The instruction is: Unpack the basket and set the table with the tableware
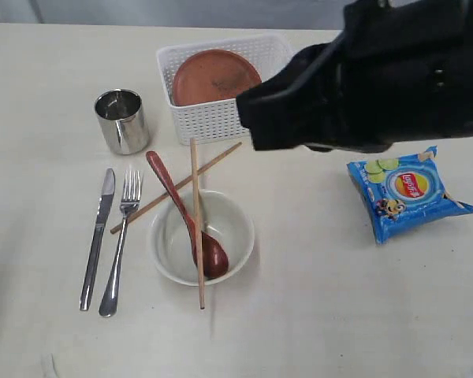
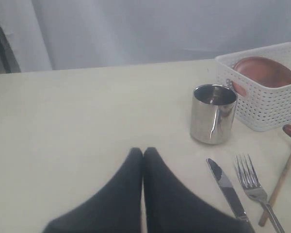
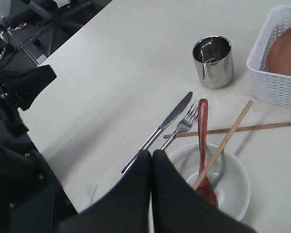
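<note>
Mirror-bright polished steel on the cup (image 1: 121, 120), knife (image 1: 97, 236) and fork (image 1: 120, 244). The basket (image 1: 213, 122) is white perforated plastic, the plate (image 1: 215, 76) matt brown. Glossy reddish wood on the spoon (image 1: 185, 213), plain pale wood for the chopsticks (image 1: 195, 169). Smooth cream bowl (image 1: 230, 224), shiny blue chip packet (image 1: 406, 193), matt pale tabletop (image 1: 339, 299).

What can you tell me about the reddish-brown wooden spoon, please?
The spoon is a glossy reddish-brown, wood by its look, with a rounded handle end and an oval head. It lies tilted: the head rests inside the cream bowl, the handle leans on the rim and sticks out over the table. One chopstick lies across the bowl beside it; the other chopstick crosses its handle.
</note>
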Available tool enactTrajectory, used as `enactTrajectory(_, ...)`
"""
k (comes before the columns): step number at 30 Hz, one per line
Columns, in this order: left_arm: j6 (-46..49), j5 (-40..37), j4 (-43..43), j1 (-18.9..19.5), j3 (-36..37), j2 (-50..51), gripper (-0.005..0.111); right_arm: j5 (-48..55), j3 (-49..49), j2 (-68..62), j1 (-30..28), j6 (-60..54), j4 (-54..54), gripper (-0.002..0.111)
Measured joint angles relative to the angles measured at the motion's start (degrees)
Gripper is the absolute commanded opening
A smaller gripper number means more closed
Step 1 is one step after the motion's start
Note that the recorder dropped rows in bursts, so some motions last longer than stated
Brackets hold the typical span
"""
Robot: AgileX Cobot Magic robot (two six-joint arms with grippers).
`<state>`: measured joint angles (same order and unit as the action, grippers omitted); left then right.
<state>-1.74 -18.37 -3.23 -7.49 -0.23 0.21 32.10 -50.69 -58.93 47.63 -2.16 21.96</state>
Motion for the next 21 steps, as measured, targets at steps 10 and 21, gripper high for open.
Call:
enactTrajectory(10, 0.0, 0.0, 0.0, 0.0, 0.0, 0.0, 0.000, 7.4, 0.0, 18.8, 0.0, -0.1, -6.6, 0.000)
enactTrajectory(21, 0.9, 1.6, -2.3, 0.0, 0.1, 0.0, 0.000, 12.3, 0.1, 26.4, 0.0, -0.4, -7.4, 0.000)
